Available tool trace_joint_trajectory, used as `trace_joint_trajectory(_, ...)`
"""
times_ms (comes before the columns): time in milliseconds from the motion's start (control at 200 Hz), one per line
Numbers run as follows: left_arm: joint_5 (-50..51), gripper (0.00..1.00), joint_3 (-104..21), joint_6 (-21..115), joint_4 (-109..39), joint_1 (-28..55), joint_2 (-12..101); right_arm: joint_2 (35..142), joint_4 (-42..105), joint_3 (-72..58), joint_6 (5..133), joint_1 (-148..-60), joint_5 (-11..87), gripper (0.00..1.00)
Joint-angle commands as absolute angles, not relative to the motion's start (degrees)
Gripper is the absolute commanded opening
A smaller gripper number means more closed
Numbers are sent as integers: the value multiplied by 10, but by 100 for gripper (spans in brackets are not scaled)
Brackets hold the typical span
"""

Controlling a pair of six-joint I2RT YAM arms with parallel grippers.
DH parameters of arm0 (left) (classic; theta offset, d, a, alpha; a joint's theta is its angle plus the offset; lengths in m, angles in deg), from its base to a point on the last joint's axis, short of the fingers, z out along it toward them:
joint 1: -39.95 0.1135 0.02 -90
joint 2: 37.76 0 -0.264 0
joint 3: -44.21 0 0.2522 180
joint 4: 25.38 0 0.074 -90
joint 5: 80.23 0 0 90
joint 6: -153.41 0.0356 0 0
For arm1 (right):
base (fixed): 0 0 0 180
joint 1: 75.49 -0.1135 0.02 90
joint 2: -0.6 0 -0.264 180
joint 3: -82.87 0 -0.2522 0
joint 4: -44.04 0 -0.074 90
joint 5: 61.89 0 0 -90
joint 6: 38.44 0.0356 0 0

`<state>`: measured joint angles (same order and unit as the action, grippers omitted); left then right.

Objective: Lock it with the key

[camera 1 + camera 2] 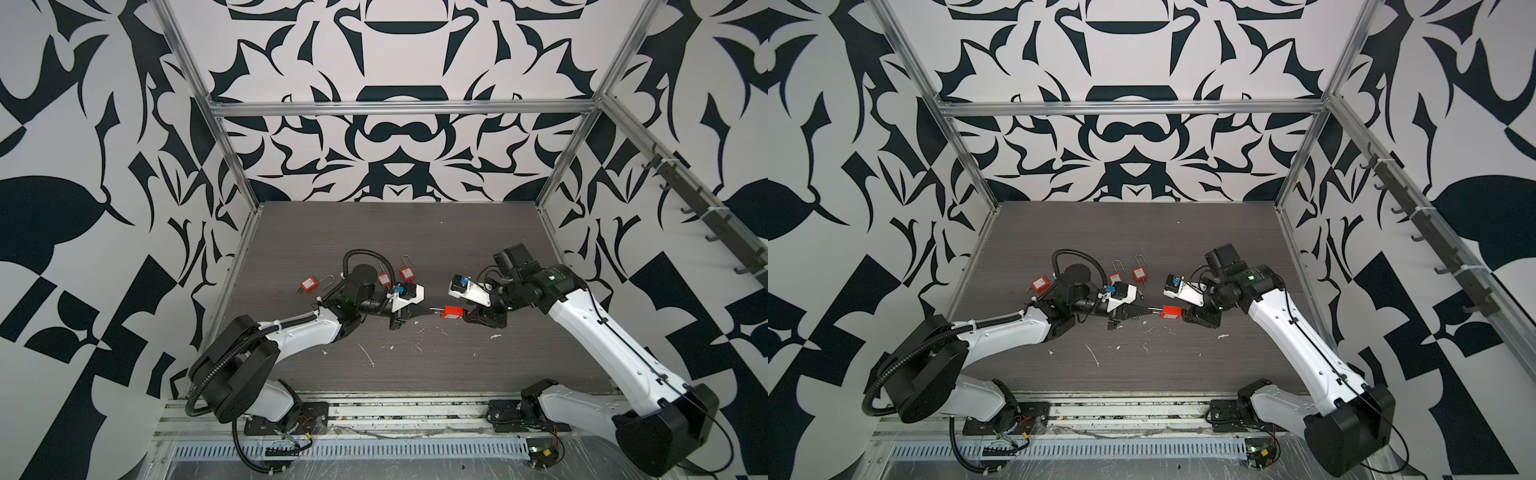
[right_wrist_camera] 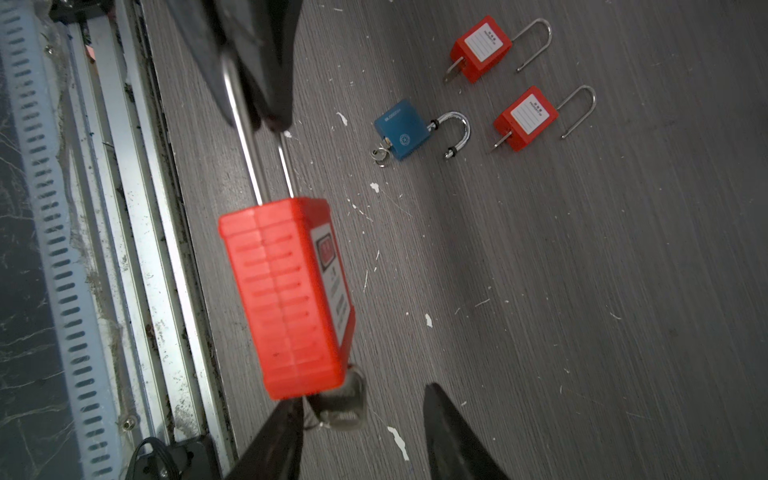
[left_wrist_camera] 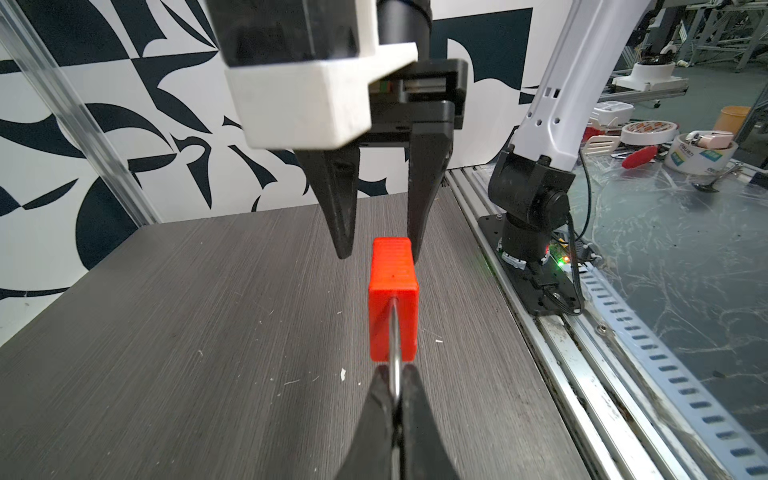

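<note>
A red padlock point(image 1: 453, 311) point(image 1: 1171, 311) hangs above the table between my two grippers. My left gripper point(image 1: 430, 309) point(image 3: 397, 374) is shut on its silver shackle point(image 2: 245, 137), and the body point(image 3: 392, 307) points away from it. A key point(image 2: 340, 405) sticks out of the body's far end point(image 2: 291, 299). My right gripper point(image 1: 467, 313) point(image 2: 361, 397) is open around that end. One finger point(image 2: 282, 432) lies close beside the key; the other finger point(image 2: 449, 432) stands well apart from it.
On the table behind lie a blue padlock point(image 2: 403, 129) and two red padlocks point(image 2: 482, 48) point(image 2: 525, 118), all with open shackles and keys in them. A further red padlock point(image 1: 308, 284) lies at the left. A metal rail point(image 2: 137, 208) runs along the front edge.
</note>
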<state>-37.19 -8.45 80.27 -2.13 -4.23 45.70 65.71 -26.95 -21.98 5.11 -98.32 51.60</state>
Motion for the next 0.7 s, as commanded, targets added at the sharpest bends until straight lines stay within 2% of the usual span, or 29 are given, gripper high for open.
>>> trace_joint_trajectory(0, -385, 0, -101, 795, -7, -47, 445, 638, -229, -237, 43, -982, 531, 47)
trace_joint_trajectory(110, -385, 0, -105, 793, -3, -50, 450, 622, -182, -263, 41, -981, 498, 43)
trace_joint_trajectory(350, -383, 0, -107, 779, 16, -54, 457, 567, -76, -322, 28, -982, 467, 46)
trace_joint_trajectory(700, -380, 0, -110, 790, 1, -54, 456, 541, -239, -263, -12, -982, 493, 50)
